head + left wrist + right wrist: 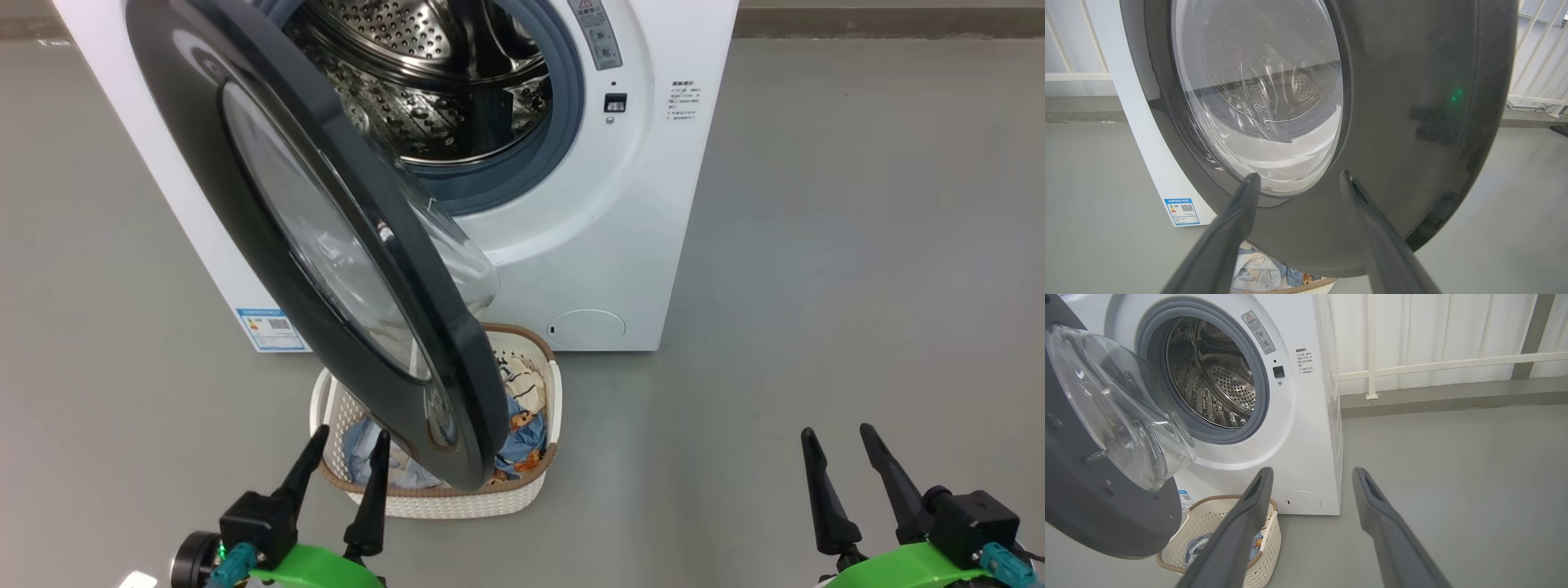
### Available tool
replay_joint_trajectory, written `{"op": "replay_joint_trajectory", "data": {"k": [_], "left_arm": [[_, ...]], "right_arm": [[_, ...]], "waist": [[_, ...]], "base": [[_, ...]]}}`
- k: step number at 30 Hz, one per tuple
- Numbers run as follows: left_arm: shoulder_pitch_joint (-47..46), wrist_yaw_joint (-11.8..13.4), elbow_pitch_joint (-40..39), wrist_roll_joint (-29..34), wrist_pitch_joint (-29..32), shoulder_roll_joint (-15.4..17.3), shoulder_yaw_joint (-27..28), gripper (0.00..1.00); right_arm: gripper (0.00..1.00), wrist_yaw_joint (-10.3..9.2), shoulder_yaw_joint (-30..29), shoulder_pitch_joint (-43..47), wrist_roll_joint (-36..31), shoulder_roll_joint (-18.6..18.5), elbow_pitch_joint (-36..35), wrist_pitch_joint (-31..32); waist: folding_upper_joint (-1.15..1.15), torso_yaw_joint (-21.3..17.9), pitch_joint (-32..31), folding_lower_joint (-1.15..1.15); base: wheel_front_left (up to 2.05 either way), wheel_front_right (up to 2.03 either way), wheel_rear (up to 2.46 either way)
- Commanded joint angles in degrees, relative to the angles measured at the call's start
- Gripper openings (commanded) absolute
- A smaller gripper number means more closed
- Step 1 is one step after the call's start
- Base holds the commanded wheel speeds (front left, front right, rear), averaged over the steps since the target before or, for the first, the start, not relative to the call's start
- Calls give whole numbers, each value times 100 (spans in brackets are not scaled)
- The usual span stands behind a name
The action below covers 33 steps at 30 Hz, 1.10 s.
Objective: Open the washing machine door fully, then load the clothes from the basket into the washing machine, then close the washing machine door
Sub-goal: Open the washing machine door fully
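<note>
Grey floor [857,245] throughout. Lower left: left tool [353,431], fingers spread wide, gripping nothing, close to the washing machine door [269,269]. Lower right: right tool [836,429], likewise spread and empty. Door partly open, glossy black, hanging over the basket [457,502] of light-blue clothes [526,439], before the white washing machine [588,237] at upper centre.

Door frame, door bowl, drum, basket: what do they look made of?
Washing machine door frame: probably glossy dark plastic; it mirrors a green light. Its bowl: clear glass or plastic, see-through with highlights. Drum: polished perforated steel, by its shine. Basket: matte cream perforated plastic with a brown woven-look rim.
</note>
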Motion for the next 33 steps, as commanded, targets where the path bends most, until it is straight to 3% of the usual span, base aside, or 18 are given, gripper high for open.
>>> {"op": "replay_joint_trajectory", "data": {"k": [1, 19, 20, 21, 33], "left_arm": [[-55, 21, -105, -7, -46, 95, 164, 100], [-29, 78, -55, 17, -46, 95, 219, 100], [-28, 81, -51, 13, -46, 95, 224, 44], [-27, 85, -48, 9, -46, 95, 230, 0], [-90, 230, -176, 26, -46, 95, 348, 0]], "right_arm": [[100, 17, 171, -1, -77, -4, -119, -62], [100, 17, 168, 16, -259, 56, -13, -50], [100, 17, 172, 17, -255, 57, -12, -51], [100, 17, 173, 19, -251, 57, -11, -52], [100, 17, 192, 17, -233, 58, 0, -58]], "waist": [[0, 2, 1, 0], [0, 23, -44, 0], [0, 21, -46, 0], [0, 19, -48, 0], [0, 39, -9, 0]], "base": [[0, 0, 0], [0, 0, 0], [0, 0, 0], [0, 0, 0], [0, 0, 0]]}}
